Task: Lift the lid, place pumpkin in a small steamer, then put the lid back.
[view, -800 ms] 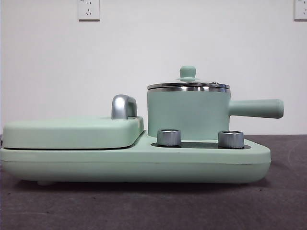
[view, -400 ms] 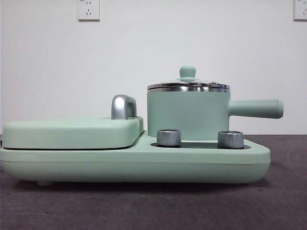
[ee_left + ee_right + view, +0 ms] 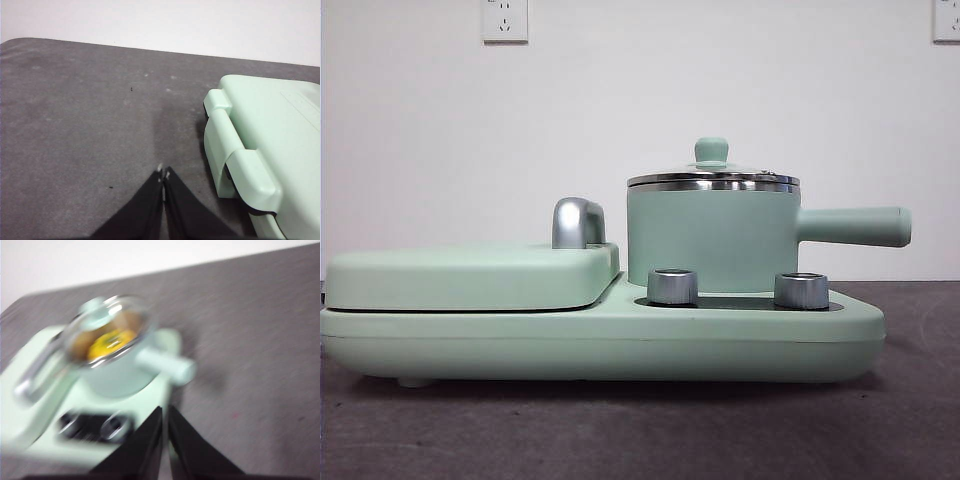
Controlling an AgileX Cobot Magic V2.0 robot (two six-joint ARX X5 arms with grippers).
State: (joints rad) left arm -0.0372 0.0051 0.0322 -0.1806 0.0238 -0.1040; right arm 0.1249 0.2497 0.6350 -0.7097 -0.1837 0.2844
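Note:
The small steamer (image 3: 710, 238) stands on the right half of the mint-green cooker base, its long handle (image 3: 855, 226) pointing right. The lid (image 3: 711, 152) sits on its steel rim. In the blurred right wrist view the yellow pumpkin (image 3: 111, 343) shows through the lid's glass (image 3: 127, 310), inside the steamer (image 3: 117, 380). My right gripper (image 3: 165, 411) is shut and empty, held high in front of the cooker. My left gripper (image 3: 163, 174) is shut and empty above bare table, beside the cooker's end (image 3: 260, 150). Neither arm shows in the front view.
A wide rectangular cover (image 3: 470, 275) with a chrome handle (image 3: 578, 222) fills the left half of the cooker base (image 3: 600, 345). Two steel dials (image 3: 672, 286) (image 3: 801, 290) stand in front of the pot. Grey table (image 3: 75, 125) spreads around; a white wall is behind.

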